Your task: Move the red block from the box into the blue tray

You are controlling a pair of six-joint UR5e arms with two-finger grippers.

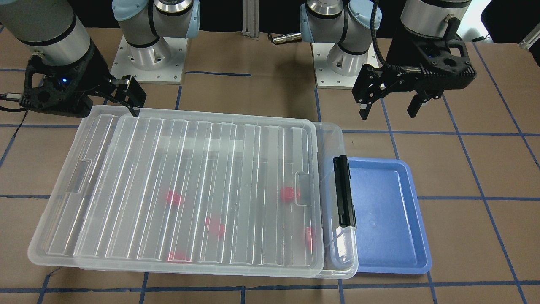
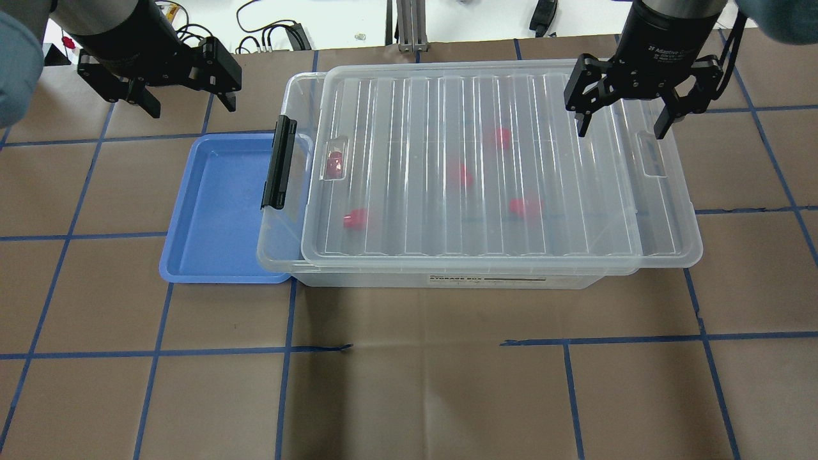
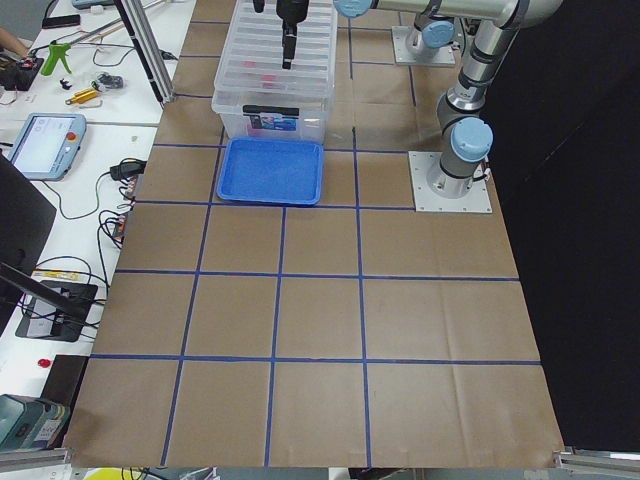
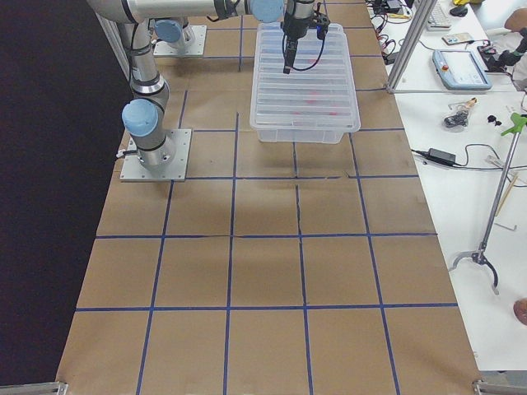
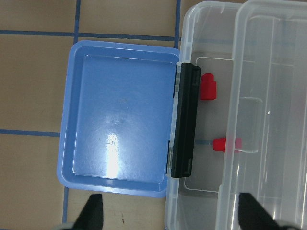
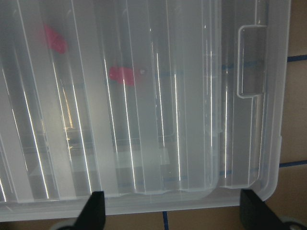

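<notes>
The clear box [image 2: 447, 280] lies across the table, its black latch [image 2: 279, 163] over the blue tray's [image 2: 217, 211] edge. The ribbed lid [image 2: 486, 160] rests on it, shifted toward my right, leaving a strip open at the latch end. Several red blocks lie inside; one [image 5: 207, 86] lies in the open strip, another [image 2: 461, 174] under the lid. The tray [image 5: 120, 124] holds nothing. My left gripper [image 2: 190, 105] is open above the table behind the tray. My right gripper [image 2: 621, 131] is open above the lid's right end.
The brown table [image 2: 409, 383] has blue tape lines. The arm bases [image 1: 147, 55] stand behind the box. In the side views, benches with tools and cables [image 3: 70, 120] line the table's side opposite the arm bases.
</notes>
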